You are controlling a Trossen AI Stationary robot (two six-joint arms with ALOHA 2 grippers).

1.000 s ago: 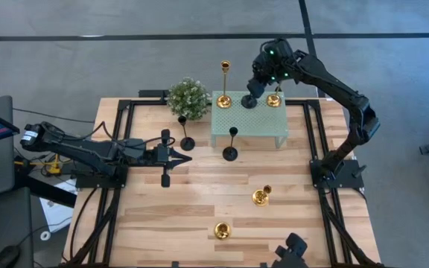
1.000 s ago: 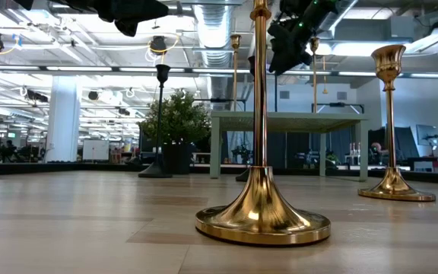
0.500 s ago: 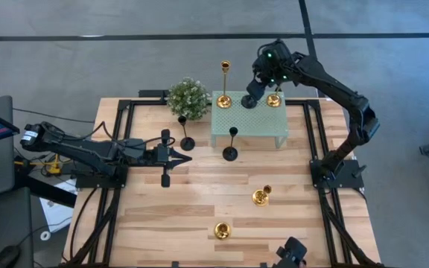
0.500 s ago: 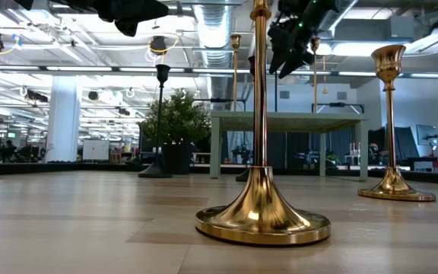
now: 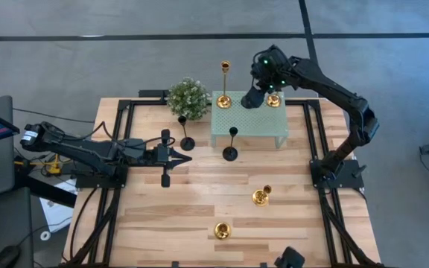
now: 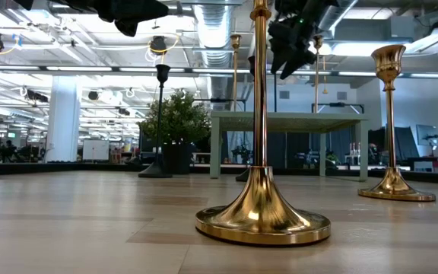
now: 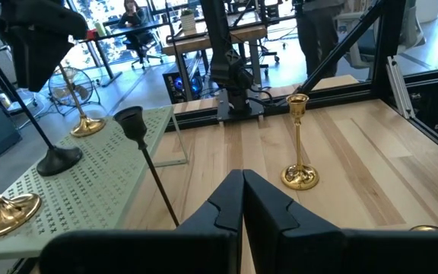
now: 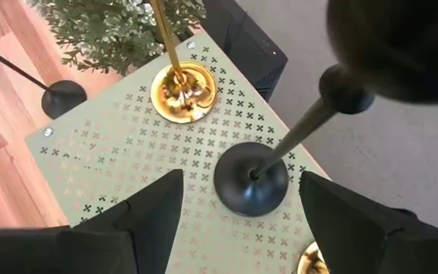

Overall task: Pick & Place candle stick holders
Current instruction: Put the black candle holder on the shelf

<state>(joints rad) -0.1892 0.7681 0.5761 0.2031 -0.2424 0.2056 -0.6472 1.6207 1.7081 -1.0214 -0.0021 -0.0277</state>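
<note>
We see the right gripper has dipped a touch and drifted toward the tall gold holder since a second ago, its fingers now spread wide and holding nothing. Right beneath it a matte black candle stick holder stands free on the mint green perforated stand, round base flat, thin stem rising to a dark cup close to the lens. Everything else has stayed put.

On the same stand we spot a tall shiny gold holder on a flared, dished base, and another gold holder just beside the black one. The stand's top is a sheet punched with small cross-shaped holes.

Down on the pale wooden table, two more black holders stand: one against the stand's near edge, another by the bushy green plant. Two polished gold holders stand well apart nearer the front.

The left gripper waits high over the table's left side, fingers pressed together, empty.
</note>
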